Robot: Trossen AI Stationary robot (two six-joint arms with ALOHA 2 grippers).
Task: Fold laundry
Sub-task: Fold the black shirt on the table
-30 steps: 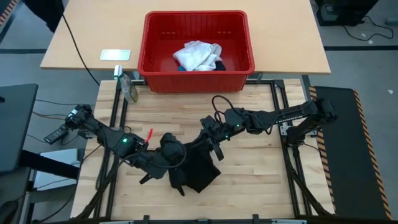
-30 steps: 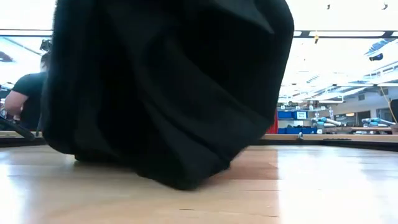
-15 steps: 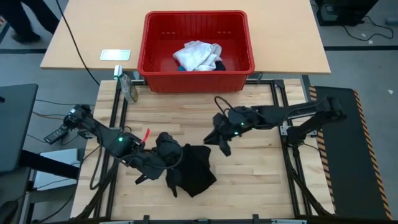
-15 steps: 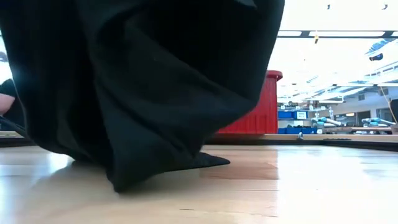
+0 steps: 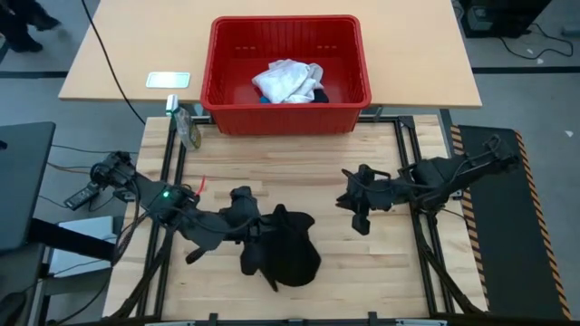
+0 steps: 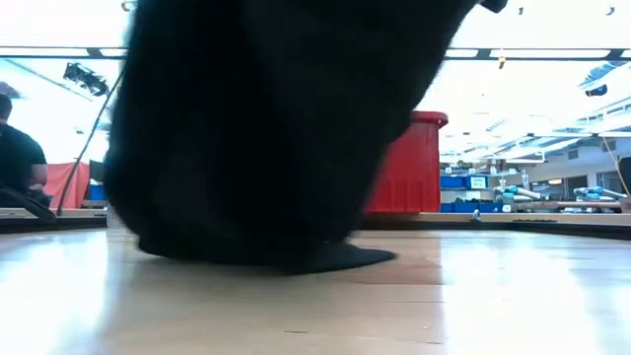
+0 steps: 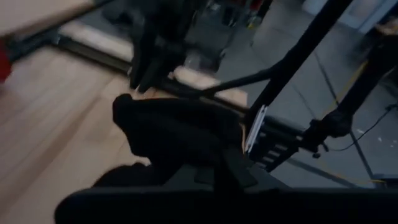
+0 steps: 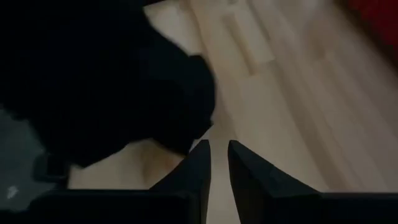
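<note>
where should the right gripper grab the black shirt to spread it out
Probably the loose hem of the black shirt on the side facing the right gripper, coming in low across the bare table. The left gripper holds the opposite bunched end, so that free edge can be pulled away.

Counts: 1 black shirt [image 5: 283, 252] held up by left gripper; 1 red basket [image 5: 286, 118] w/ 1 white garment [image 5: 286, 80]; 2 arms; 1 person [image 6: 18, 163].
</note>
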